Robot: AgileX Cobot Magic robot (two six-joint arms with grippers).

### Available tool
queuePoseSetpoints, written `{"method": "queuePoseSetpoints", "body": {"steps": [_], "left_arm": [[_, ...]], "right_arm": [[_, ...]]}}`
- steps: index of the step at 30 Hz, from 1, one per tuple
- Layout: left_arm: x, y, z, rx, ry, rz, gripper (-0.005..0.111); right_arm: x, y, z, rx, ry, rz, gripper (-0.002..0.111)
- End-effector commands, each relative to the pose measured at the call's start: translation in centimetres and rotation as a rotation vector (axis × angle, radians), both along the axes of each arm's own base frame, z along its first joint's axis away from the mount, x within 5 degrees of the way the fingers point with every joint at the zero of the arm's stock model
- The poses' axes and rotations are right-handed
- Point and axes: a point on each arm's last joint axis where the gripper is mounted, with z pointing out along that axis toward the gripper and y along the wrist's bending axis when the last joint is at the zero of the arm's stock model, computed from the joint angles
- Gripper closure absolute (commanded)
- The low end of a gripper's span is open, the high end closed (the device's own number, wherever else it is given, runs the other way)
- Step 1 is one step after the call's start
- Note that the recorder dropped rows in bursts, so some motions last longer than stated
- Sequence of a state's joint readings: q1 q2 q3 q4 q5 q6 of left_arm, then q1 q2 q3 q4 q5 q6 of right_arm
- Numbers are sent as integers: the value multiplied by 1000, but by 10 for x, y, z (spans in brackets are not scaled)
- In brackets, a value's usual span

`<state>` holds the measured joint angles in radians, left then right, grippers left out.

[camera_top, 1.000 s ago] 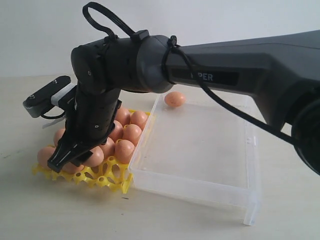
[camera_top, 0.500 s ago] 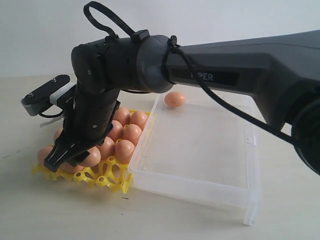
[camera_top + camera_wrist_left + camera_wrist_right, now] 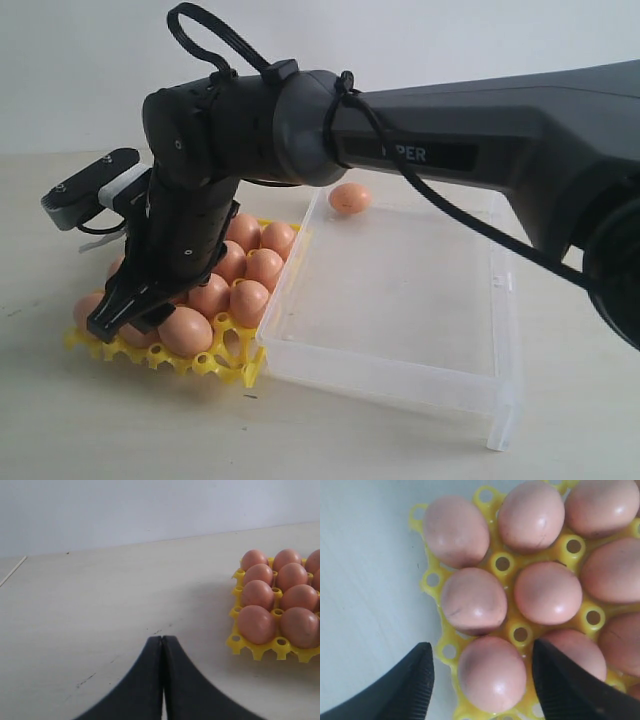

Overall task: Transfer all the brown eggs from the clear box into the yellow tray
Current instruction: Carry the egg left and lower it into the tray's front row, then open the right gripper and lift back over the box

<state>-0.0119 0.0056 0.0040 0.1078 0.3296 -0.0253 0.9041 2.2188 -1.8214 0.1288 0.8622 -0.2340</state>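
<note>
My right gripper (image 3: 127, 320) hangs over the front corner of the yellow tray (image 3: 225, 362), reaching across from the right. It is open, and its jaws stand either side of a brown egg (image 3: 491, 680) that rests in a front cup, with a gap on each side. That egg (image 3: 186, 331) shows just beside the fingers. Several more brown eggs (image 3: 547, 592) fill the cups around it. One brown egg (image 3: 349, 198) lies at the far corner of the clear box (image 3: 400, 380). My left gripper (image 3: 162, 639) is shut and empty above bare table, off to one side of the tray (image 3: 237, 641).
The clear box butts against the tray's right side. The right arm's black links (image 3: 240, 130) and its cable loop (image 3: 210, 40) tower over the tray and hide its back cups. A pale tabletop (image 3: 120, 430) surrounds both.
The right jaws have spread wider and let go of the egg, which now sits lower in the tray's front cup. The fingers shifted slightly left. The left gripper's earlier state is not shown.
</note>
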Motion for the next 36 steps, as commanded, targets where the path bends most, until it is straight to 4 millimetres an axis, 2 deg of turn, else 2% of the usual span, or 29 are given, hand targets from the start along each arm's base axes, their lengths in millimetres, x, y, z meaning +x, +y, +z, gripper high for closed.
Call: {"method": "queuePoseSetpoints", "body": {"steps": [1, 10, 12, 15, 16, 17, 19, 20, 22, 26, 27, 28, 29, 30, 31, 34, 36], "left_arm": [[0, 0, 3, -11, -23, 0, 107], [0, 0, 3, -11, -23, 0, 107], [0, 0, 3, -11, -23, 0, 107], [0, 0, 3, -11, -23, 0, 107], [0, 0, 3, -11, -23, 0, 107], [0, 0, 3, -11, -23, 0, 107], [0, 0, 3, -11, -23, 0, 107], [0, 0, 3, -11, -23, 0, 107], [0, 0, 3, -11, -23, 0, 107], [0, 0, 3, -11, -23, 0, 107], [0, 0, 3, -11, -23, 0, 107], [0, 0, 3, -11, -23, 0, 107], [0, 0, 3, -11, -23, 0, 107], [0, 0, 3, -11, -23, 0, 107], [0, 0, 3, -11, -23, 0, 107], [0, 0, 3, -11, -23, 0, 107], [0, 0, 3, -11, -23, 0, 107]], "right_arm": [[4, 1, 2, 23, -20, -8, 51], [4, 0, 8, 36, -16, -45, 51], [3, -1, 15, 45, -24, -49, 51], [3, -9, 56, 97, -114, -82, 57], [2, -19, 79, 119, -165, -102, 60], [1, -25, 90, 131, -187, -112, 64], [-5, -49, 109, 157, -222, -137, 80], [-5, -66, 110, 173, -230, -166, 89], [-3, -89, 110, 215, -236, -225, 95], [7, -134, 101, 313, -218, -403, 96], [19, -157, 91, 352, -195, -511, 94], [26, -168, 86, 363, -186, -560, 91], [42, -185, 78, 383, -176, -651, 83], [50, -192, 73, 398, -169, -702, 77], [64, -204, 63, 434, -149, -800, 67], [83, -218, 39, 460, -96, -932, 57], [93, -224, 23, 458, -49, -994, 55]]}}
